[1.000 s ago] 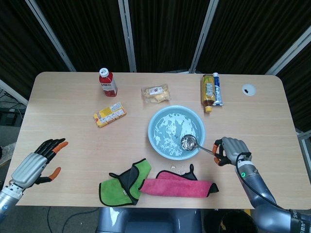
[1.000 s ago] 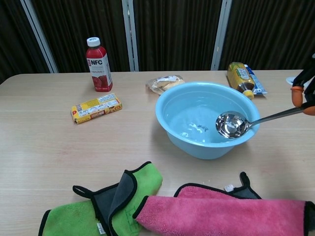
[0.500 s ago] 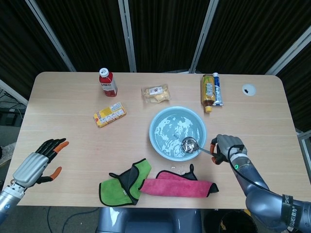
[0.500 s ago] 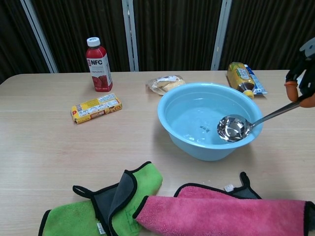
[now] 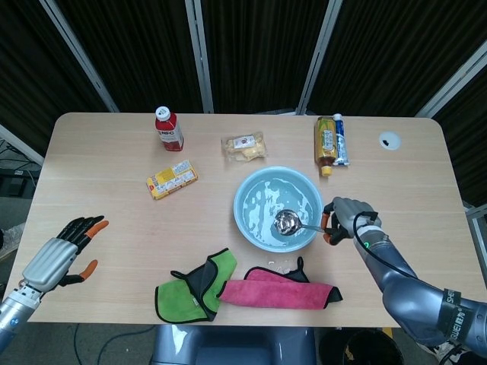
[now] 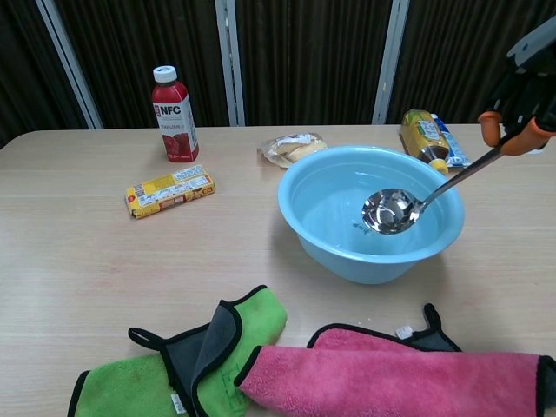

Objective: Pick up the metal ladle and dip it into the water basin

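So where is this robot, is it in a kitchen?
Probably not a kitchen; more likely a test room. There's just a plain wooden table against dark curtains, with a basin, snacks and cloths laid out for the robot hand to practise with.

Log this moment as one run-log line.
right hand: holds metal ladle | ladle bowl: inside water basin | left hand: open, idle
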